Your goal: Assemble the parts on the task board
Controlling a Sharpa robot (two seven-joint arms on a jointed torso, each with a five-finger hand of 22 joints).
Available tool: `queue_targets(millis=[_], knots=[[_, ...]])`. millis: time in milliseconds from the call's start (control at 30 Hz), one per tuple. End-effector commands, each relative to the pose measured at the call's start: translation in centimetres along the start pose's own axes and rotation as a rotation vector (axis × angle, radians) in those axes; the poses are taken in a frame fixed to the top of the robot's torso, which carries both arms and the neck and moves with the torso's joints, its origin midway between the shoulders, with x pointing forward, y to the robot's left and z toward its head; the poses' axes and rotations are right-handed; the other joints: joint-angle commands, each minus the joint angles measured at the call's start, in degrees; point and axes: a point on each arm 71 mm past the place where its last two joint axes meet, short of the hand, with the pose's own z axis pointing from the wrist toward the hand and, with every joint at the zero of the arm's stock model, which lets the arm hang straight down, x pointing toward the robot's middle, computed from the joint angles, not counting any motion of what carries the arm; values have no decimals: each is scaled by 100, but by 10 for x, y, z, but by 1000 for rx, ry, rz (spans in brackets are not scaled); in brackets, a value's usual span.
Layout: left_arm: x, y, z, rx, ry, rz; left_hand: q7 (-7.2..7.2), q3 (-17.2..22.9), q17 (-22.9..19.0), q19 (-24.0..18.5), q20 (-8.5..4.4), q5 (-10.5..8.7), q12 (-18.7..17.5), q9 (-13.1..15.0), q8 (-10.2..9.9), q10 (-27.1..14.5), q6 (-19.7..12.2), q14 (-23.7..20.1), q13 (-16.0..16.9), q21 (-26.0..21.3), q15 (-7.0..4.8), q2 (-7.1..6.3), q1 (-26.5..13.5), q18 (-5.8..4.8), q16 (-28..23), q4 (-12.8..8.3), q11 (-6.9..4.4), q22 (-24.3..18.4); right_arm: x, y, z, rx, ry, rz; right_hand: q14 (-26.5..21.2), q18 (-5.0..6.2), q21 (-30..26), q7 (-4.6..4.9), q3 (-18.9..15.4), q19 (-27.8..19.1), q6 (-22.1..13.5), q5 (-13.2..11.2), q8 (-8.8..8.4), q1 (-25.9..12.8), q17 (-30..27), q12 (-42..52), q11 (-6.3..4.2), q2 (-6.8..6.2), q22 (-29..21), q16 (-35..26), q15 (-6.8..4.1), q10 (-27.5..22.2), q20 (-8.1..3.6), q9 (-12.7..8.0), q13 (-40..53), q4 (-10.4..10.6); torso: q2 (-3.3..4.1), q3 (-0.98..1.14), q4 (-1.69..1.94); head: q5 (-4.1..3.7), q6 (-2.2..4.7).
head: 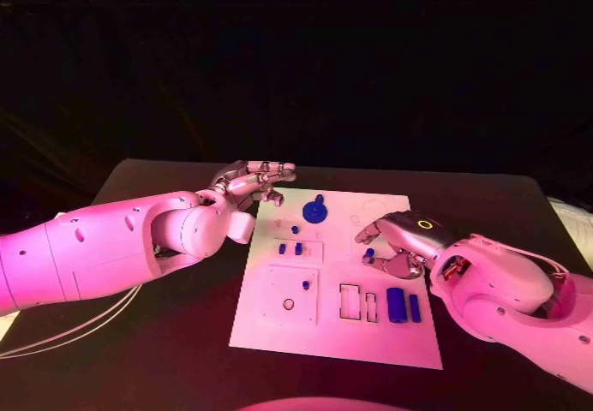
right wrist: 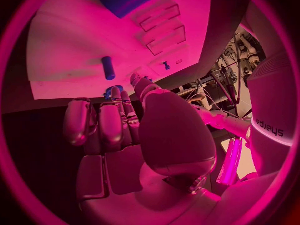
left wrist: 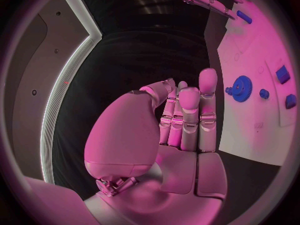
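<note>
The white task board [head: 266,330] lies in the middle of the table. A blue gear [head: 316,210] stands near its far edge, also seen as the blue gear [left wrist: 241,89] in the left wrist view. My left hand [head: 254,181] hovers by the board's far left corner with straight fingers [left wrist: 187,115] and holds nothing. My right hand [head: 398,244] is over the board's right side with curled fingers [right wrist: 103,127]. They hold nothing yet. A blue peg [right wrist: 109,67] lies on the board just beyond them, also seen as the blue peg [head: 368,254].
Two short blue pegs [head: 290,249] stand in a framed field left of centre. Two blue blocks [head: 403,305] lie near the board's right edge beside two empty rectangular slots [head: 358,304]. The black table [head: 148,360] surrounds the board.
</note>
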Motion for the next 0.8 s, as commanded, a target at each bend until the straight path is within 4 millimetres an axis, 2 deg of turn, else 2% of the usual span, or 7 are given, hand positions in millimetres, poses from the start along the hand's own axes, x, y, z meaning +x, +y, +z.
queue_targets(millis=[33,133,400,600,800], knots=[[2,0,0,3,23,-11,0,-27,-5,-6,9,-8,23,-7,30,-28,-28,-28,-1,-16,20,43,8,46,9,-11,-7,-5,2,-11,-2,61,53,-33,87,36,-38,-49,-71,-10,0,-30,-11,29,-16,-44,-6,-34,-19,-35,-55,-84,-56,-13,-7,12,7,2,1,-39,24],[2,0,0,2,23,-11,0,-27,-5,-6,9,-8,23,-7,30,-28,-28,-28,-1,-16,20,43,8,46,9,-11,-7,-5,3,-16,-3,74,65,-43,88,36,-42,-55,-85,-12,-1,-30,-9,37,-16,-48,-9,-35,-23,-36,-63,-98,-63,-15,-7,13,7,7,0,-52,31],[3,2,0,0,24,-12,0,-33,-3,-5,10,-7,27,-7,32,-33,-32,-28,-1,-17,21,48,12,46,14,-17,-6,-6,5,-17,1,74,78,-47,91,34,-44,-79,-99,-8,16,-19,-2,59,-22,-28,-14,5,-22,-43,-69,-78,-78,-16,1,25,7,-5,27,-76,43],[2,2,-1,-2,24,-12,0,-33,-3,-5,10,-7,27,-7,32,-33,-32,-28,-1,-17,21,48,12,46,14,-17,-6,-6,8,-15,7,66,86,-43,100,29,-41,-91,-86,7,57,-10,7,101,-9,23,-18,93,-13,-37,-69,5,-86,-15,8,41,10,-7,21,-69,37],[2,2,-1,-3,26,-12,0,-33,-3,-5,10,-7,27,-7,32,-33,-32,-28,-1,-17,21,48,12,46,14,-17,-6,-6,12,-12,11,53,94,-31,117,15,-18,-47,-44,48,200,24,28,133,21,169,-52,186,25,-14,-19,322,-59,-3,10,83,12,-10,22,-61,21]])
